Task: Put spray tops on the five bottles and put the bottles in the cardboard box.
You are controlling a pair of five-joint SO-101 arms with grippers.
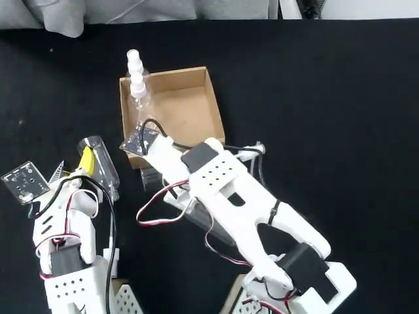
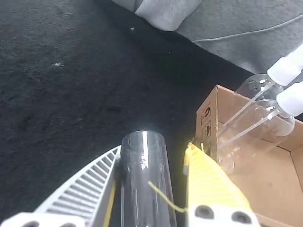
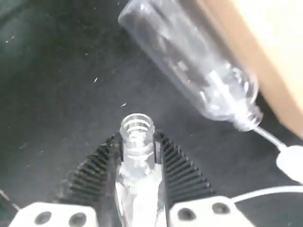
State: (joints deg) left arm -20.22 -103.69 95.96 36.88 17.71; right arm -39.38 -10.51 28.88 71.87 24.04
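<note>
The cardboard box [image 1: 190, 108] holds two clear bottles with white spray tops [image 1: 137, 78] leaning in its far left corner, also seen in the left wrist view [image 2: 258, 118]. My left gripper [image 1: 88, 167] [image 2: 151, 189] is part open around a clear bottle [image 1: 103, 163] [image 2: 144, 175] with its flat base pointing away, just left of the box. My right gripper [image 3: 138, 156], low by the box's near wall [image 1: 152, 176], is shut on an uncapped bottle [image 3: 137, 142] with a bare threaded neck. Beyond it another bottle [image 3: 189, 71] lies beside the box [image 3: 265, 42], a thin tube running from its neck to a white spray top [image 3: 291, 163].
A white spray top with tube [image 1: 257, 149] lies right of the right arm, near the box's front right corner. Another clear bottle [image 1: 196, 210] shows under the right arm. Grey fabric [image 1: 65, 13] lines the table's far edge. Black cloth covers the table.
</note>
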